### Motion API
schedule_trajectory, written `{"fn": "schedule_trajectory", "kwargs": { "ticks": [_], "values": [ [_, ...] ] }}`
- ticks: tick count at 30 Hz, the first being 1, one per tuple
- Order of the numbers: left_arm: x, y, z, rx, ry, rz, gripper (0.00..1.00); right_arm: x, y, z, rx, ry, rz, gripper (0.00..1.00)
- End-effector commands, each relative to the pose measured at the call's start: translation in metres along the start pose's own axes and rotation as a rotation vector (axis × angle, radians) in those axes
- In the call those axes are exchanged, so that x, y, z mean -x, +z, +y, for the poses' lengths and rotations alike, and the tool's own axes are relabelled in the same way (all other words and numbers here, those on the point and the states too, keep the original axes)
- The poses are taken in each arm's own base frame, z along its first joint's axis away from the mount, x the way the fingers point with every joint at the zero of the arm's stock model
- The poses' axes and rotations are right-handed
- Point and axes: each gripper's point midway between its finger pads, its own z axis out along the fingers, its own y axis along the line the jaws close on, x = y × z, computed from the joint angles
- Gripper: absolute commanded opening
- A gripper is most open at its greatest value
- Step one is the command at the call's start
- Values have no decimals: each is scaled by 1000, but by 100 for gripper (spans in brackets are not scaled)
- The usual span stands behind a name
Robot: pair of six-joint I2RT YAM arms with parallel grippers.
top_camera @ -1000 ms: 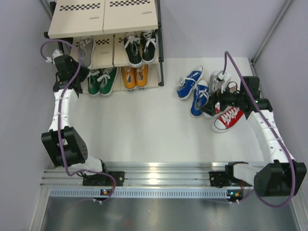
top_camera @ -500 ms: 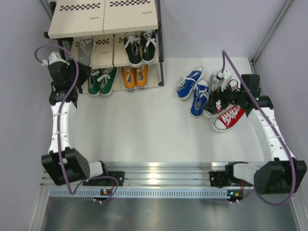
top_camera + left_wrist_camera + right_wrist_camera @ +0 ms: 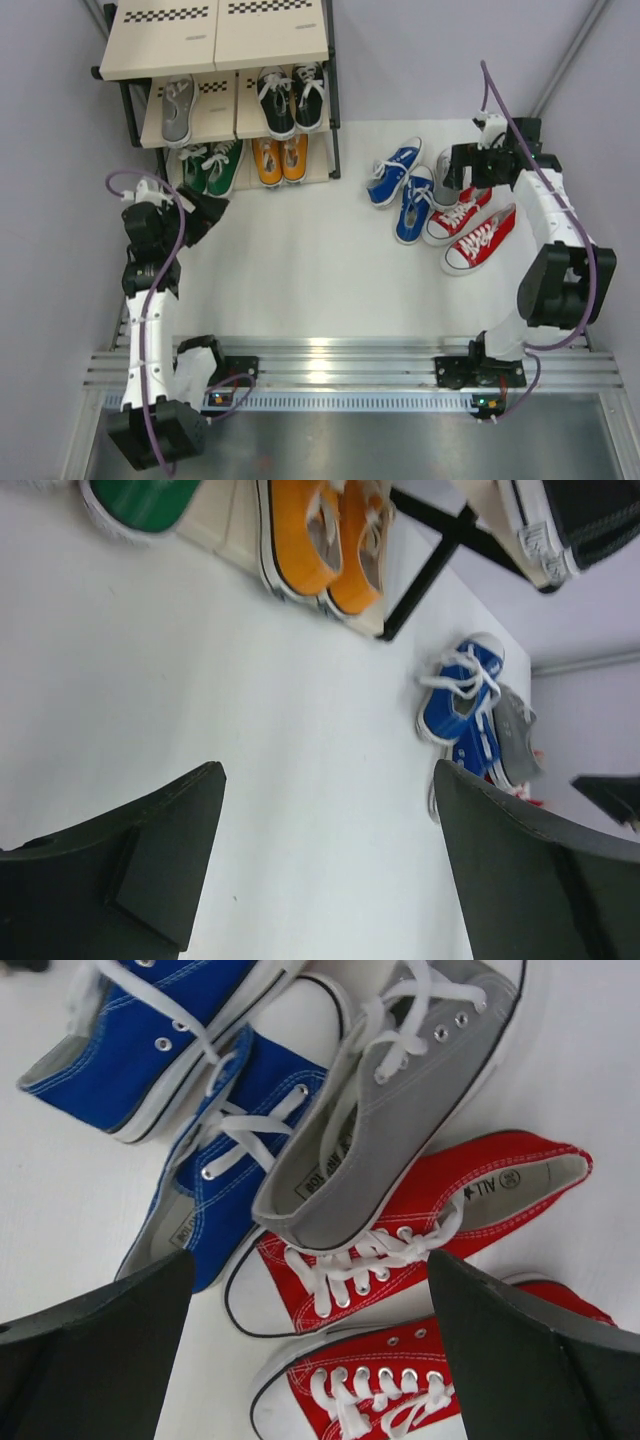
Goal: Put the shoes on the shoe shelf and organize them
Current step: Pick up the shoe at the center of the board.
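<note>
Your left claw [image 3: 328,778] is spread wide with nothing between its fingers. It hangs just in front of the shoe shelf [image 3: 215,38], at the shelf's left half, looking along the table [image 3: 300,270] past the lowest board. Your right claw [image 3: 310,1257] is also fully spread and grips nothing. It sits well to the right of the shelf, directly above the loose shoes lying there.

Seven shoes are on the shelf. On its middle tier, one grey shoe [image 3: 177,108] lies alone on the left half, and the black pair [image 3: 291,98] stands side by side on the right half. On its lowest tier, the green pair [image 3: 212,166] takes the left half and the orange pair [image 3: 280,158] the right, with heels pointing out of the shelf. The top boards show their checkered strips.

Five shoes lie on the table to the right of the shelf, bunched together. The blue pair [image 3: 400,188] is the closest to the shelf, its two shoes touching and angled differently. Just beyond it is the second grey shoe [image 3: 390,1130], under your right claw; its heel end presses against one blue shoe and lies over the laces of one red shoe. The red pair [image 3: 468,228] is farthest from the shelf, both shoes tilted the same way, one just beside the other.

Plain grey walls close in behind and beside the shelf.
</note>
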Motion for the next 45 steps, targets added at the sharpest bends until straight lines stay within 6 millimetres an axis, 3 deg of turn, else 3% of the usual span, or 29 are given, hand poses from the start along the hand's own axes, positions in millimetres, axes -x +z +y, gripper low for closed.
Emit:
{"fn": "schedule_trajectory", "kwargs": {
  "ticks": [1,5,9,12,14,18,19,21,22,27,30,33,34,38,39,45],
  "values": [
    [-32,-10,-18,-111,-53,109,91,36,9,-26,-197,74,-83,99],
    [-68,-9,-20,-124,-70,196,91,32,42,-46,-300,185,-53,97],
    [-110,-3,-44,-133,-23,300,91,32,66,-47,-271,198,-35,92],
    [-138,1,-62,-152,13,393,91,24,84,-52,-269,207,-4,81],
    [-149,8,-68,-133,19,427,91,18,94,-54,-264,219,13,70],
    [-173,9,-99,-190,41,479,92,19,102,-49,-225,221,0,43],
    [-175,12,-109,-224,34,474,92,23,101,-48,-218,218,-15,29],
    [-185,10,-122,-272,10,489,92,28,98,-48,-207,227,-33,13],
    [-190,11,-124,-274,-29,497,92,36,93,-46,-197,232,-57,0],
    [-198,9,-164,-390,-104,489,92,61,53,-45,-181,230,-175,0],
    [-199,10,-181,-411,-134,486,93,80,8,-29,-142,169,-270,0],
    [-195,12,-199,-432,-169,489,93,78,-15,-9,-80,93,-296,0],
    [-195,15,-203,-435,-174,491,93,84,-34,6,-38,39,-335,0],
    [-182,17,-230,-522,-193,462,93,73,-70,49,116,-119,-354,0],
    [-176,16,-240,-563,-188,440,93,63,-85,74,228,-164,-342,0],
    [-165,15,-264,-669,-144,399,93,30,-112,138,473,-252,-307,0]
  ]
}}
